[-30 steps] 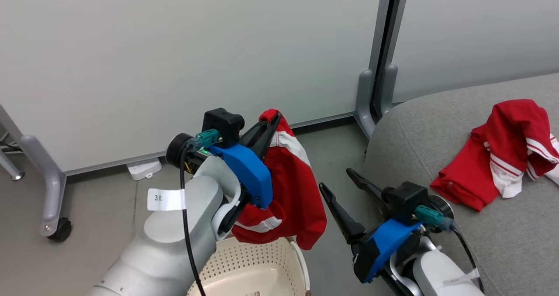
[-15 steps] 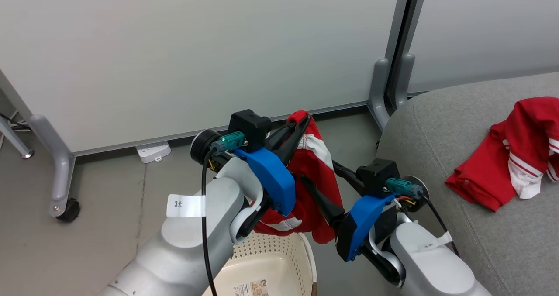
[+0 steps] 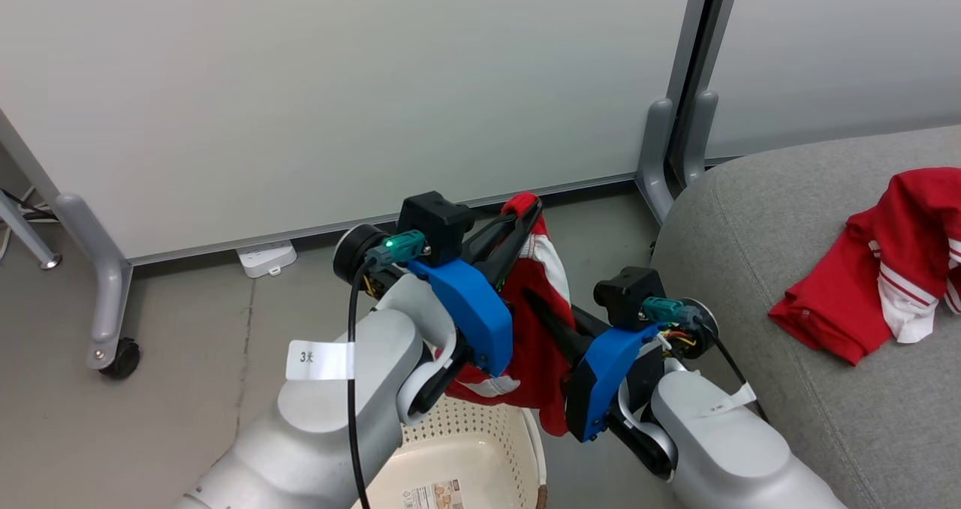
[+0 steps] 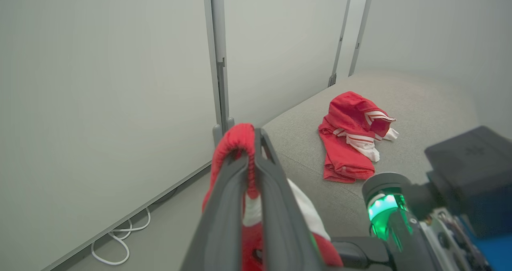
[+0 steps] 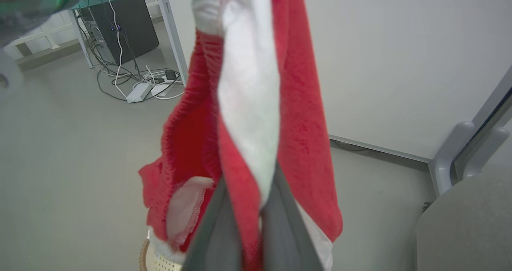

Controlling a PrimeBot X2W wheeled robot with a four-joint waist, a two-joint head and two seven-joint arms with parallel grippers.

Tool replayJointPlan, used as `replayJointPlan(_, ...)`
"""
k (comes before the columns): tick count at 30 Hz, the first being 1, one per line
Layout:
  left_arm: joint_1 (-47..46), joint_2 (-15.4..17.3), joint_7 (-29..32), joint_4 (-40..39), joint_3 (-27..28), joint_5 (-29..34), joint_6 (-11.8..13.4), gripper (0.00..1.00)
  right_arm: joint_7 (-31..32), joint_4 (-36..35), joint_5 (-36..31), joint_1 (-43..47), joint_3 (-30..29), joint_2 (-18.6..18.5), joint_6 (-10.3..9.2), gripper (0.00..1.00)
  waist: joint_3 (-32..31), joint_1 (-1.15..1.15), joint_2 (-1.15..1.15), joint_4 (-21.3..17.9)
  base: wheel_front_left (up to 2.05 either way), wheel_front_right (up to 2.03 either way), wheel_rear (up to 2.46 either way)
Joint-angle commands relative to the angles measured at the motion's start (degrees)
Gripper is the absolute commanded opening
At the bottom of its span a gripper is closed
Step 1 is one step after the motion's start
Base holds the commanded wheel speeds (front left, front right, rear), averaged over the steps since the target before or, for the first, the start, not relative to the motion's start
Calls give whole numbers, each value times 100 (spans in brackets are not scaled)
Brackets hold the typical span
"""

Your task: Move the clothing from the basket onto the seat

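Red garment (image 3: 536,347) with white trim hangs crumpled over basket (image 3: 465,423).

White partition panels (image 3: 300,81); caster foot (image 3: 120,357); power strip (image 3: 266,258) on floor (image 3: 150,434).

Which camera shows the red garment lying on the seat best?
The left wrist view: the lying garment sits whole on the seat. The head view crops it at the right edge; the right wrist view faces the held garment instead.
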Motion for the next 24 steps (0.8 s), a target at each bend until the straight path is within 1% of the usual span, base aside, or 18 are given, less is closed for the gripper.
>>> replayJointPlan(1, 58, 36, -5, -17, -4, -13, 12, 0, -44, 68, 56, -107, 50, 18, 1, 0, 1, -1, 0, -8, 0, 0, 0)
replayJointPlan(10, 90, 115, 8, -74, 30, -82, 56, 0, -260, 305, 275, -287, 309, 33, 1, 0, 13, -1, 0, -91, 0, 0, 0)
replayJointPlan(24, 177, 168, 12, -106, -20, -156, 88, 0, -474, 574, 540, -423, 550, 54, 1, 0, -38, -1, 0, -141, 0, 0, 0)
